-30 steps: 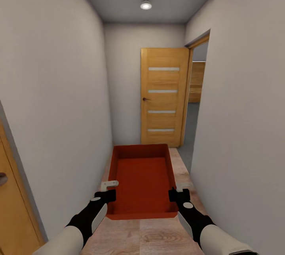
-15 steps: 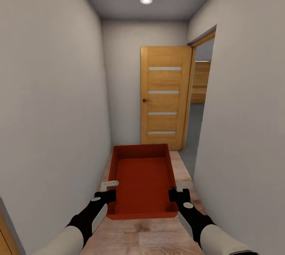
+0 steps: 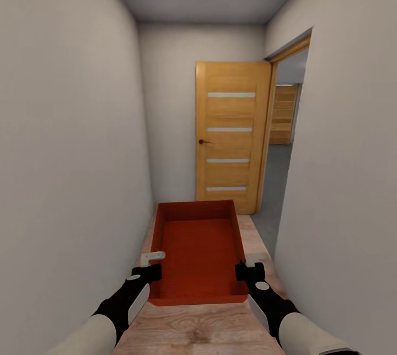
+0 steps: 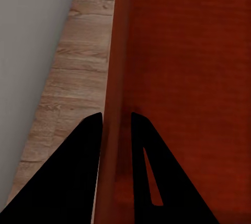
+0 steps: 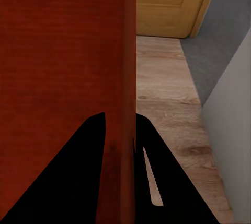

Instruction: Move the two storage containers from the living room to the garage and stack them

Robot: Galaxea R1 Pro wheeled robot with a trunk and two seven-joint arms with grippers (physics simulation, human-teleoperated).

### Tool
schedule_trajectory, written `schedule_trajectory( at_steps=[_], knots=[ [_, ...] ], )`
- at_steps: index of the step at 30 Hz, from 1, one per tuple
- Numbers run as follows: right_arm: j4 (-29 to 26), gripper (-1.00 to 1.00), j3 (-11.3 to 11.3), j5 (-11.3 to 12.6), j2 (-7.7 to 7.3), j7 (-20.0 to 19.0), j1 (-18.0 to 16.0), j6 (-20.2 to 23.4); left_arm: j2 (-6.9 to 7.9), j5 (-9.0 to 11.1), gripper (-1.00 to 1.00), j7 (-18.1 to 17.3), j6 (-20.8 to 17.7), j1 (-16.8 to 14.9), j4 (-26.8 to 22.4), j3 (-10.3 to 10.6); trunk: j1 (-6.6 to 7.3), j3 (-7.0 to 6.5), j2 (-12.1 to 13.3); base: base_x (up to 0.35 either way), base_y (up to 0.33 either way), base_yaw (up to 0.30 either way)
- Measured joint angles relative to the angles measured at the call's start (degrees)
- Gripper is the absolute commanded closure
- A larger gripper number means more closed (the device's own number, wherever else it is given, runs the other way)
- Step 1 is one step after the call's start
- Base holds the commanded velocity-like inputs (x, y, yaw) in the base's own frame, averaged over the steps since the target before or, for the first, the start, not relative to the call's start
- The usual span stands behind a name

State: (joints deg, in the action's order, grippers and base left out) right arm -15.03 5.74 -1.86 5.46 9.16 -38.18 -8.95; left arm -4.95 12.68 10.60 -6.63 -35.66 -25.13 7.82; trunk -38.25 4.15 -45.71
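Between both arms, held off the wood-plank floor, rides one storage container, long axis pointing straight ahead down the corridor. Orange-red, topless, empty, walls slightly tapered, no marks. Left gripper w/ jaws closed astride the left long wall; right gripper likewise pinching the right wall, both near the robot-side end, so neither arm is nearer. Ahead: wooden door swung open, doorway at right showing grey floor, likely the route onward.
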Motion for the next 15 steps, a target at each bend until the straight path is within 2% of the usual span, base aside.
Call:
schedule_trajectory(
  at_steps=[15],
  knots=[
    [0.0, 1.00, 0.0, 0.0, 0.00, 0.0, 0.0, 0.0, -0.01, 0.0, 1.00, 0.0, 0.0, 0.0, 0.0, 0.0, 0.00, 0.00, 0.0, 0.322, 0.000, 0.000]
  ],
)
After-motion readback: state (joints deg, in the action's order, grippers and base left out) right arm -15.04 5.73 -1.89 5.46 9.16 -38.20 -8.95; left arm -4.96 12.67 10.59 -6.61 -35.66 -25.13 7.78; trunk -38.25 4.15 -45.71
